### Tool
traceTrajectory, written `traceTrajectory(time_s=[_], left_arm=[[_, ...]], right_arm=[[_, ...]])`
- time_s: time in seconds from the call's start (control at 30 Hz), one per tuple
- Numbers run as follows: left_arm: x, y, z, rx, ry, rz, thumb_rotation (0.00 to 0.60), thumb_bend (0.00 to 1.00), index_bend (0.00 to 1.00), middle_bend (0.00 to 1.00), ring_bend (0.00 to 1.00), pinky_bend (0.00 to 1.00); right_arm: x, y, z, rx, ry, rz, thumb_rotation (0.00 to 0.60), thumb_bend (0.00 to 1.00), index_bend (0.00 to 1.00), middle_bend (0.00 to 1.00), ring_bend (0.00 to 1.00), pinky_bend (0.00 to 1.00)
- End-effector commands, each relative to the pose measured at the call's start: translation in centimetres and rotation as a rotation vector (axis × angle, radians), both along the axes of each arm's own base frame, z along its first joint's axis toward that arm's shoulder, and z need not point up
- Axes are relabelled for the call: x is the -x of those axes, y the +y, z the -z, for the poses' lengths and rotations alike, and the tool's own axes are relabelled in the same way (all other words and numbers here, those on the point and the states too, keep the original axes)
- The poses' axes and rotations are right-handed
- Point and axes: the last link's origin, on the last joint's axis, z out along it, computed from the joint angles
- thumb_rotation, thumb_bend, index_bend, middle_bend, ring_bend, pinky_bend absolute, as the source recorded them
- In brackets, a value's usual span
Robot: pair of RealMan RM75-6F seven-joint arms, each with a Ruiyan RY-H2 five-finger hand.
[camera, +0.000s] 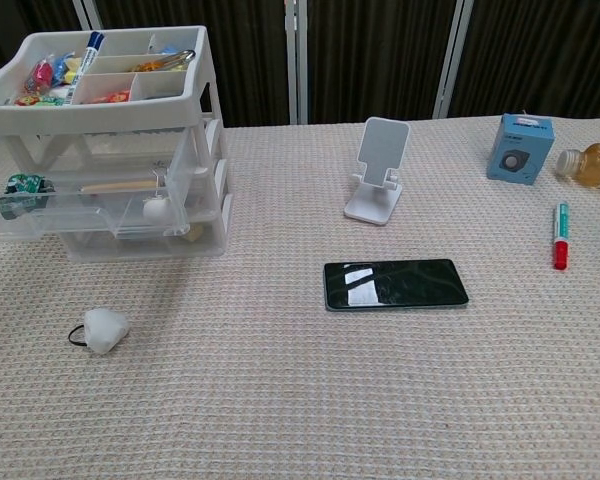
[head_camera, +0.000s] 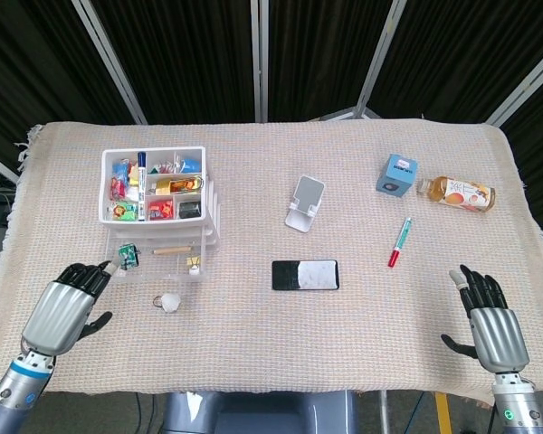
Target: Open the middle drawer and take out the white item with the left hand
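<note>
White item's (camera: 100, 329) black loop half-hidden

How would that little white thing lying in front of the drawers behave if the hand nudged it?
The white item looks small and rounded, so it is probably light and would slide or wobble on the woven cloth. Its dark loop could snag.

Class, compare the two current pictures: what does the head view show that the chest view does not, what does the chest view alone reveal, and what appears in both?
Only the head view shows the left hand and right hand, both empty with fingers apart. Only the chest view shows the drawer unit from the side, with its middle drawer pulled out. Both show the white item lying on the cloth, plus the phone, phone stand, blue box, bottle and marker.
</note>
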Motion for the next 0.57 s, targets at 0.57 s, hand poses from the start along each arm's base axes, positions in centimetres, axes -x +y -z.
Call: traceTrajectory(time_s=[0.57], left_arm=[[6.5, -3.8, -0.4, -0.157, -0.130, -0.297, 0.600, 0.09, 0.00, 0.00, 0.00, 0.00]], right_arm=[[-0.7, -0.1, -0.1, 0.056, 0.060, -0.101, 0.600, 0.00, 0.00, 0.00, 0.00, 0.00]])
